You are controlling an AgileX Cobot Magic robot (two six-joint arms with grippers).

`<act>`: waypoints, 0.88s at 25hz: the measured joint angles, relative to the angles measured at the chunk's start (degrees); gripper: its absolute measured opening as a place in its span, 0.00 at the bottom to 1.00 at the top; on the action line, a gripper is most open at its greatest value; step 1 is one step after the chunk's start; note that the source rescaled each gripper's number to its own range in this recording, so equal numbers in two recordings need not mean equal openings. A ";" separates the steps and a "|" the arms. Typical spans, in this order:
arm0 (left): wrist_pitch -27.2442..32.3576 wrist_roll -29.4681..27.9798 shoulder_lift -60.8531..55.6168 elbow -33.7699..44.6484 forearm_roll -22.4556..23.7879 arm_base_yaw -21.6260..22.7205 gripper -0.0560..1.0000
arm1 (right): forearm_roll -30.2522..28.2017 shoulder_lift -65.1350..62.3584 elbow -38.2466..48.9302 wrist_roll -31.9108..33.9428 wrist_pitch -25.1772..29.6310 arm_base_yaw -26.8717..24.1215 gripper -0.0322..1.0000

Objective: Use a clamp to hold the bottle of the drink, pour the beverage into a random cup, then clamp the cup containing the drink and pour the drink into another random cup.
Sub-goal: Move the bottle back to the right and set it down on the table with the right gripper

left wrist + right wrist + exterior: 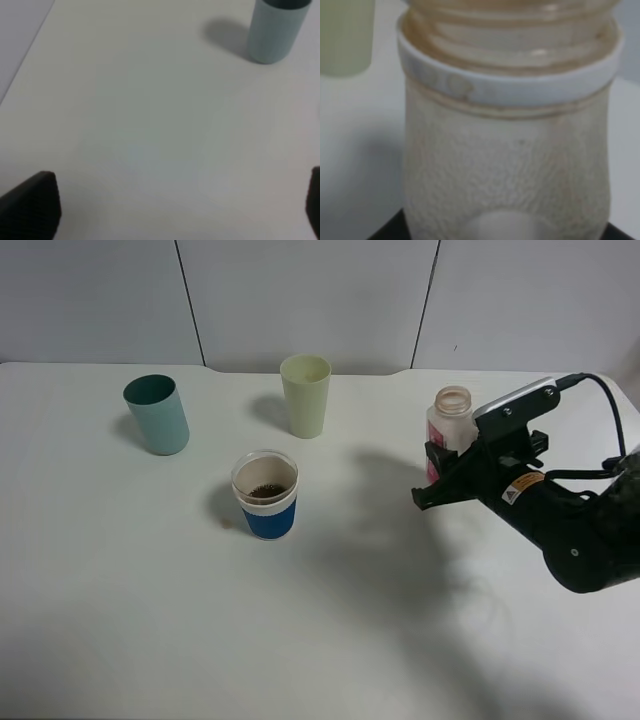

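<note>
The bench point(330, 640) lies bare and wide in front, and between the blue-sleeved cup point(266, 510) and the bottle point(452, 425); the right tool point(428, 478) is clamped on the upright bottle near the right edge; the left tool point(172, 207), jaws apart, hangs over bare bench near the teal cup point(275, 30); dark beverage point(266, 490) sits in the blue-sleeved cup; the pale green cup point(305, 395) stands by the far edge.

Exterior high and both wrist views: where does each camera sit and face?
Exterior high: set high, looking down on the table; right arm shows, fingers around the bottle.
Left wrist: on the left arm, facing table and teal cup; open fingers in view.
Right wrist: on the right arm, close on the bottle; finger edges barely show.
Shared: exterior and right wrist both show the bottle and pale green cup.
</note>
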 joint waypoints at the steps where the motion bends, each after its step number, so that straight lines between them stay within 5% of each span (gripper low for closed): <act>1: 0.00 0.00 0.00 0.00 0.00 0.00 1.00 | -0.05 0.47 -0.31 0.70 0.01 -0.33 0.03; 22: 0.00 0.00 0.00 0.00 0.00 0.00 1.00 | -4.92 8.47 -12.29 6.75 -0.38 -4.72 0.03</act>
